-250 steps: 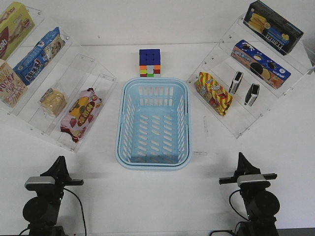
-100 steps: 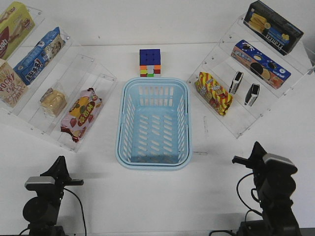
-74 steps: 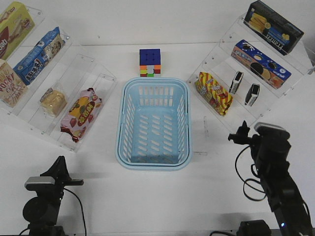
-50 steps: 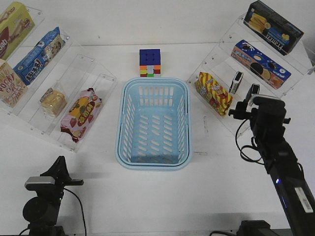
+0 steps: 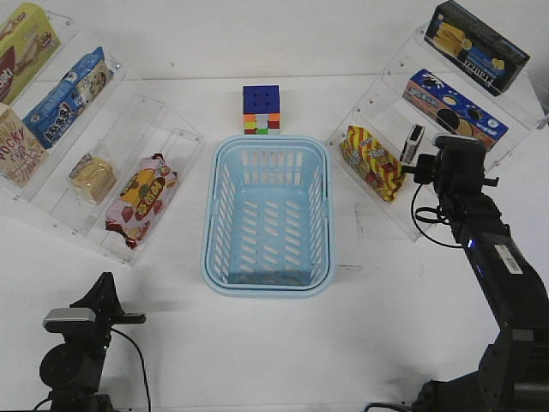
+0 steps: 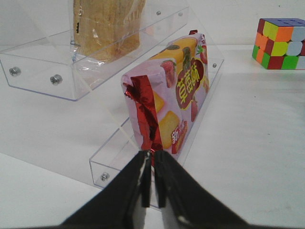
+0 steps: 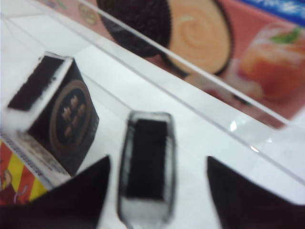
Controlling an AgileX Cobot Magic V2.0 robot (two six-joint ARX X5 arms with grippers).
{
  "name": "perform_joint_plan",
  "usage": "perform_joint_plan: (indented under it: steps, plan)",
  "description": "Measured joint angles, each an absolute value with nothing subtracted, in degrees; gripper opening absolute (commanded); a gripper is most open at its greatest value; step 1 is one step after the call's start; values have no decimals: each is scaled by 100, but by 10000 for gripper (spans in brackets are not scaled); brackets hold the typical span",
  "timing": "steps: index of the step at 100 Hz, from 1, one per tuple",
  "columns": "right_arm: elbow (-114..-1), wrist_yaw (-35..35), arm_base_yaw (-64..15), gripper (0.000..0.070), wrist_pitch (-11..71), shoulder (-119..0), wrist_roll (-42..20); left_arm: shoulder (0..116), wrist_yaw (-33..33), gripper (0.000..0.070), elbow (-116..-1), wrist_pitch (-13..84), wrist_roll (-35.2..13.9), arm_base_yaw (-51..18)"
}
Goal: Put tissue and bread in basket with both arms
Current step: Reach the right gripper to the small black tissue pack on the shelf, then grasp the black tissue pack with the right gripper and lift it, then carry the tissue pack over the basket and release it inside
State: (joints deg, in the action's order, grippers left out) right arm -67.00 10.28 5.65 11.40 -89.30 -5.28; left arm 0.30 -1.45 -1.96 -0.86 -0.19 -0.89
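The light-blue basket stands mid-table. The bread sits on the left shelf and also shows in the left wrist view. My left gripper rests at the front left, shut and empty, pointing at a red snack bag. My right gripper is at the right shelf, open, with one tissue pack standing between its jaws, not gripped. The second tissue pack stands beside it, and shows in the front view.
Clear acrylic shelves stand on both sides with biscuit boxes and snack bags. A Rubik's cube sits behind the basket. The shelf's clear ledge runs just behind the tissue packs.
My right arm has reached from the front right of the table up to the right shelf, and its open jaws now straddle a tissue pack. The left arm has not moved.
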Motion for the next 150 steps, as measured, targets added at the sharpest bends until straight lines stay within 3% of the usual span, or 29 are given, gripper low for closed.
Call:
perform_joint_plan:
  steps: [28,41,54,67,76,81,90,95,110,116,120,132,150]
  plan:
    - [-6700,801,563,0,1334,-8340,-473,30,-145,1,-196,-86,-19,-89]
    - [-6705,60,484,0,1496,-7415,-572,30,-145,1,-196,-86,-19,-89]
    - [-6740,-1225,104,0,1634,-6744,-805,30,-145,1,-196,-86,-19,-89]
    - [-6744,-2477,-698,0,1667,-6589,-921,30,-145,1,-196,-86,-19,-89]
    - [-6744,-2646,-1431,4,1772,-6681,-910,30,-145,1,-196,-86,-19,-89]
    - [-6744,-2637,-1874,58,1774,-6783,-847,30,-145,1,-196,-91,-23,-89]
    - [-6744,-2506,-2506,305,1811,-7017,-694,30,-145,1,-196,-89,-132,-89]
    - [-6744,-2384,-2738,369,1813,-7140,-615,30,-145,1,-196,-89,-242,-89]
    - [-6737,-2097,-2886,364,1719,-7288,-534,30,-145,1,-196,-126,-867,-89]
    - [-6737,-2023,-2860,332,1590,-7236,-530,30,-143,1,-196,-215,-1197,-89]
    - [-6737,-1863,-2801,276,1586,-7153,-528,30,-143,0,-196,-252,-1446,-89]
    - [-6735,-1179,-2486,4,1715,-6635,-493,30,-143,0,-207,-244,-2246,-89]
    - [-6449,-480,-1973,0,1712,-5592,-491,137,1,1,-768,56,-2961,-89]
